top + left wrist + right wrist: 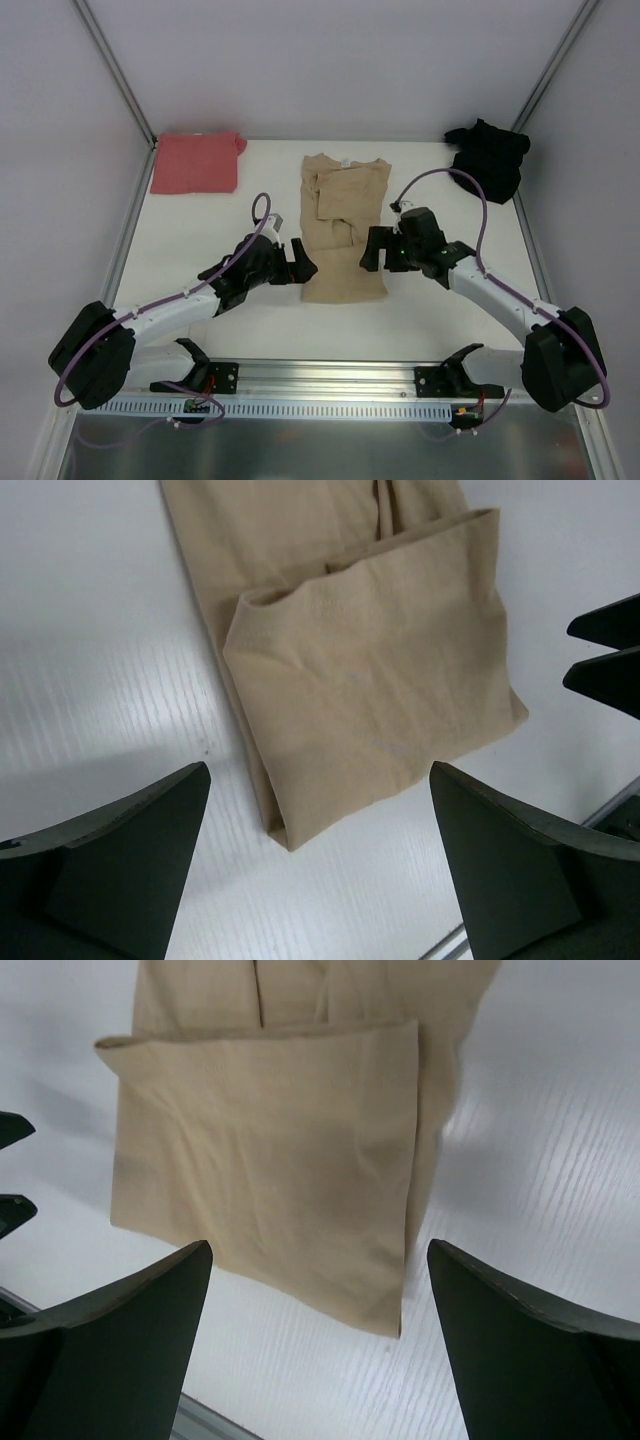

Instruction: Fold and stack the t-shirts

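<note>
Item: tan-beige soft cloth t-shirt (345, 200), part-folded; light, limp, likely to sag. Take hold at the near hem corners. Flanking it, left gripper (303, 262) and right gripper (373, 250): jaws wide, holding nothing.

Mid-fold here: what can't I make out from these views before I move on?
Tan shirt: its collar end is cut off by the top edge in both wrist views.
Black shirt: top view only; too dark to make out how it lies.
Salmon shirt: top view only; too small to count its layers.
</note>
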{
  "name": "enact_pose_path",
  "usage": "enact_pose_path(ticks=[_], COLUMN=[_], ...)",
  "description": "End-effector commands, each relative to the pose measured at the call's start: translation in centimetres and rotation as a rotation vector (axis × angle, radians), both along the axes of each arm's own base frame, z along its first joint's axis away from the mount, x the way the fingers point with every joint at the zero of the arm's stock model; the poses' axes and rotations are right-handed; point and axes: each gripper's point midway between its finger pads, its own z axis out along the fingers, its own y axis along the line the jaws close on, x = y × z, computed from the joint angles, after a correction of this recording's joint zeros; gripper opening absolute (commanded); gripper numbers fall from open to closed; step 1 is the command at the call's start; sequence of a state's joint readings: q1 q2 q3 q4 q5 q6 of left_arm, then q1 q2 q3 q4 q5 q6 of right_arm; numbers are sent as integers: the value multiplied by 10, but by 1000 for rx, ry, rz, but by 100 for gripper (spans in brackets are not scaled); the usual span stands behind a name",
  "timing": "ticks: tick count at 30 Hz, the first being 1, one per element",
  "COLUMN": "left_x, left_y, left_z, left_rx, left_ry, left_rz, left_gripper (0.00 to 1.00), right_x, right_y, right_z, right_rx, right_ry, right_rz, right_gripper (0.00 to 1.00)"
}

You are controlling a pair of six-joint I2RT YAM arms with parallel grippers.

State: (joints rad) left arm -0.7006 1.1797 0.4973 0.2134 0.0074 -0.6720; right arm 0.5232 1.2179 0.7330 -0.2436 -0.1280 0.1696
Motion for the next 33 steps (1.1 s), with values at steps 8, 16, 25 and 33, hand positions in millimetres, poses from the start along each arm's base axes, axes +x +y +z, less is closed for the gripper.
enact_pose_path(ticks=[8,16,25,33], left_x=[44,64,81,83], left_y=[-6,-14,-19,-21], left_z=[9,0,0,-11], left_rx=[121,143,160,156], left_ry=[-150,-180,-208,-172], left_rz=[1,-4,-6,-13], left_gripper=[90,81,80,77], right_x=[43,60,75,78], right_y=[8,13,22,28], right_z=[-1,-14,-15,-19], right_rx=[-63,-56,-42,-31], right_ry=[-10,16,25,38], right_rz=[38,50,62,71], right_gripper=[94,89,86,83])
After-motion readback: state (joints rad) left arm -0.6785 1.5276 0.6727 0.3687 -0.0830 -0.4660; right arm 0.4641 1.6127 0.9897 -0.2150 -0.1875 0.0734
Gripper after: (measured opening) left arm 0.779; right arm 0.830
